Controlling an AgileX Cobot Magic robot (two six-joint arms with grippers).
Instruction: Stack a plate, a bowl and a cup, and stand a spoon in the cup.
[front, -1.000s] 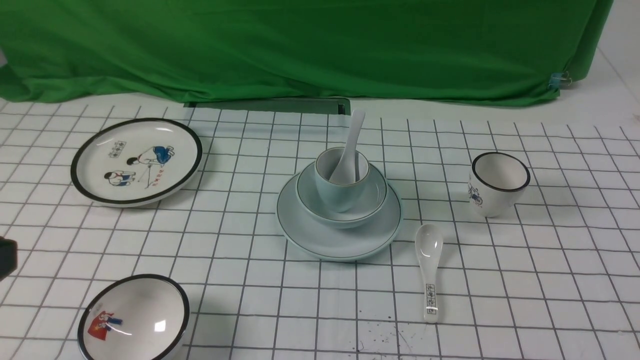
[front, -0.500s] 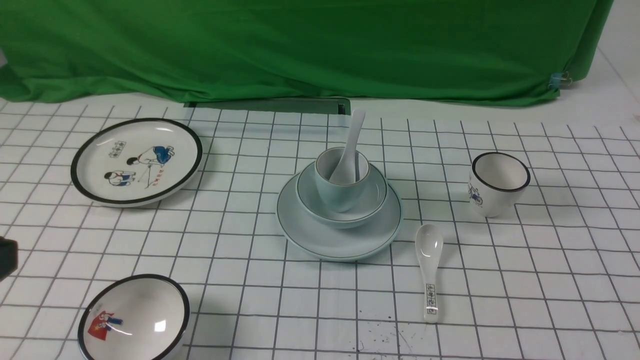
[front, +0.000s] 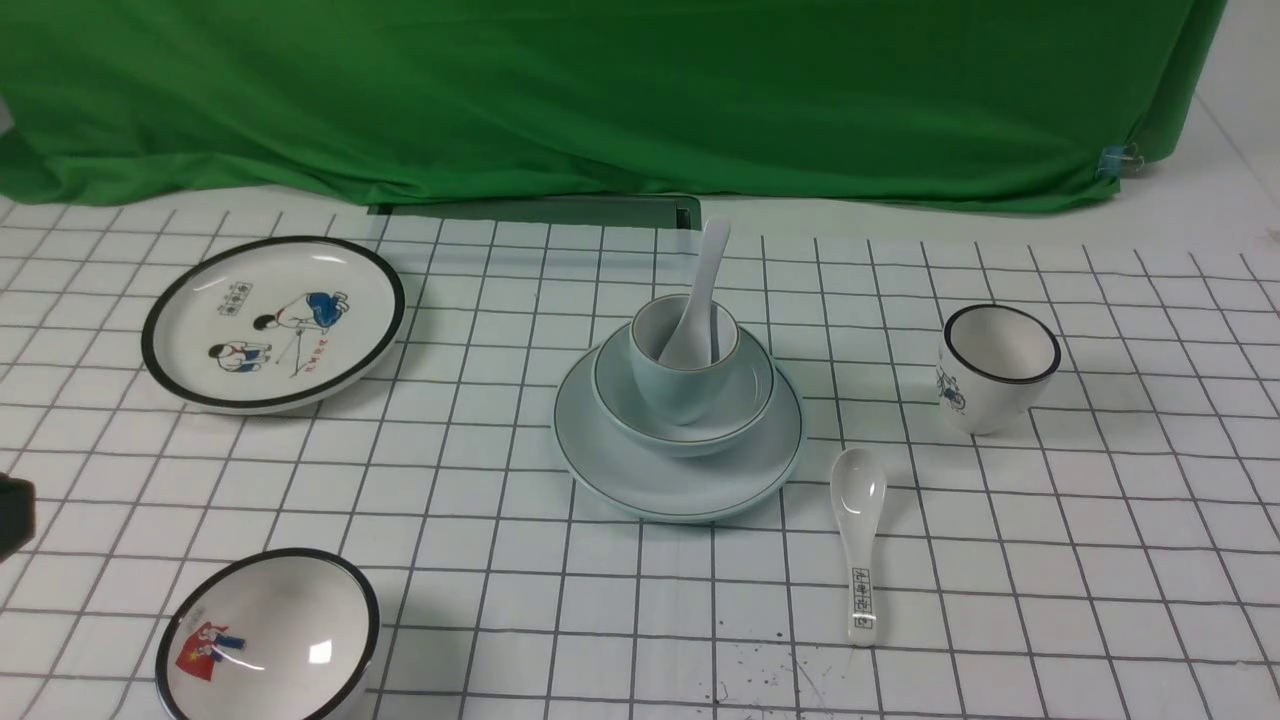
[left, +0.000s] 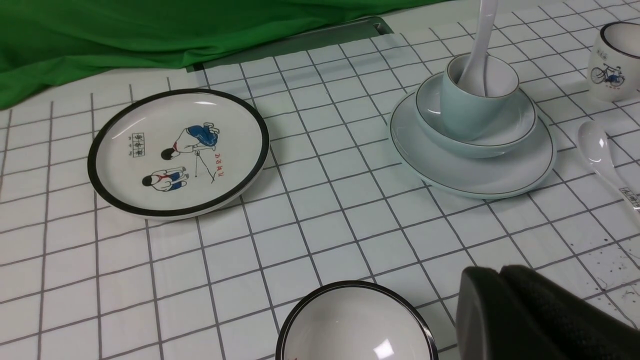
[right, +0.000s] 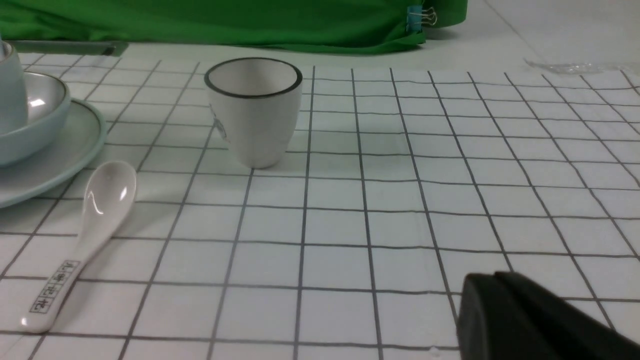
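Observation:
In the middle of the table the pale blue-green plate (front: 690, 485) carries the bowl (front: 752, 395), and the cup (front: 676, 392) stands in the bowl. The plain white spoon (front: 706, 268) stands in the cup, its handle leaning up and away. The same stack shows in the left wrist view: plate (left: 480, 175), bowl (left: 520, 122), cup (left: 462, 107). My left gripper (left: 500, 272) hangs shut and empty at the near left, beside the black-rimmed bowl. My right gripper (right: 492, 280) is shut and empty at the near right, well away from the stack.
A cartoon plate (front: 272, 322) lies far left. A black-rimmed white bowl (front: 268, 640) sits near left, a black-rimmed white cup (front: 998, 365) to the right. A spoon with writing (front: 860, 540) lies just right of the stack. Green cloth (front: 600, 90) hangs behind.

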